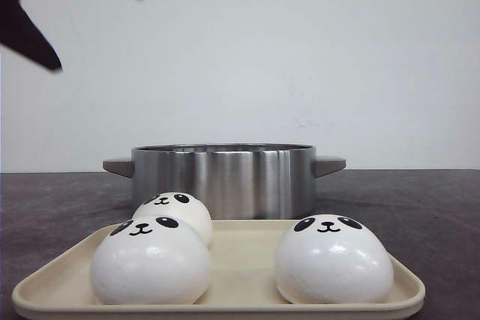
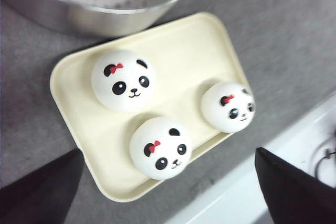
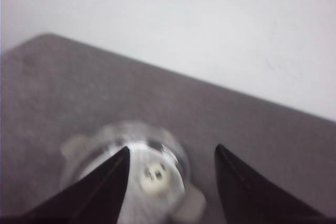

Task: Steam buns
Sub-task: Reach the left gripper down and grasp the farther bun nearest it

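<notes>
No writing anywhere. Three glossy white panda buns (image 2: 124, 80) with red bows sit on the cream tray (image 2: 68, 108) below the left gripper (image 2: 168, 190), fingers spread, empty.

Pot (image 1: 223, 181): brushed metal, satin sheen, with matt grey handles. Buns (image 1: 332, 260): smooth, glossy white, printed black faces. Tray (image 1: 240, 264): smooth cream plastic, matt. Table (image 1: 435, 207): dark grey, matt, faintly mottled. Pincer fingers (image 2: 286, 190): black, matt.

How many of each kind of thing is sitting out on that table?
Panda buns on the tray: 3
Panda bun in the pot: 1
Cream tray: 1
Steel pot: 1
Total: 6
</notes>
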Robot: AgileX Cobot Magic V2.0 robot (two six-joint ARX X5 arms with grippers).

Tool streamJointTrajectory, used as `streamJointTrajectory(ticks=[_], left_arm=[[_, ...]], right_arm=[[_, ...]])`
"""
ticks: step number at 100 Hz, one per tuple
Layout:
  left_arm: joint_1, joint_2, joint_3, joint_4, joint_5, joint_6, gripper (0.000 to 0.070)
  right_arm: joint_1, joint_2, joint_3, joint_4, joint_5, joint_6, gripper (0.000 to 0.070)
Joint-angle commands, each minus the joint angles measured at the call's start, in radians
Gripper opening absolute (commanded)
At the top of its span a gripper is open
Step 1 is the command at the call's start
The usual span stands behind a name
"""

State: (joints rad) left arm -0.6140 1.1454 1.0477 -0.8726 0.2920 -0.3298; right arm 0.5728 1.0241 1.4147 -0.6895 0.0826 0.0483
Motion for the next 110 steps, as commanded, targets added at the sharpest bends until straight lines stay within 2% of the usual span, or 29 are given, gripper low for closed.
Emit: streamJointTrajectory(ticks=[1, 8, 27, 48, 74, 110], left_arm=[[-0.037, 0.057, 0.013, 0.031, -0.035, -0.020, 0.0638], [-0.072, 0.114, 0.013, 0.061, -0.068, -0.045, 0.0638], [-0.115, 0.254, 0.013, 0.116, -0.076, -0.086, 0.0637], [-0.120, 0.367, 0.013, 0.142, -0.193, -0.109, 0.0638], [-0.119, 0.432, 0.014, 0.241, -0.217, -0.110, 0.0637], [-0.116, 0.509, 0.014, 0.293, -0.256, -0.110, 0.0625]], right_arm=[[0.006, -0.092, -0.063, 0.010, 0.001, -0.016, 0.0320], [0.006, -0.185, -0.117, 0.010, 0.001, -0.013, 0.0320], [0.006, -0.370, -0.142, 0.010, 0.002, -0.002, 0.0319], [0.006, -0.509, -0.142, 0.001, 0.005, 0.004, 0.0318], [0.005, -0.536, -0.142, -0.075, 0.005, 0.042, 0.0318], [0.005, -0.536, -0.142, -0.074, 0.005, 0.056, 0.0318]])
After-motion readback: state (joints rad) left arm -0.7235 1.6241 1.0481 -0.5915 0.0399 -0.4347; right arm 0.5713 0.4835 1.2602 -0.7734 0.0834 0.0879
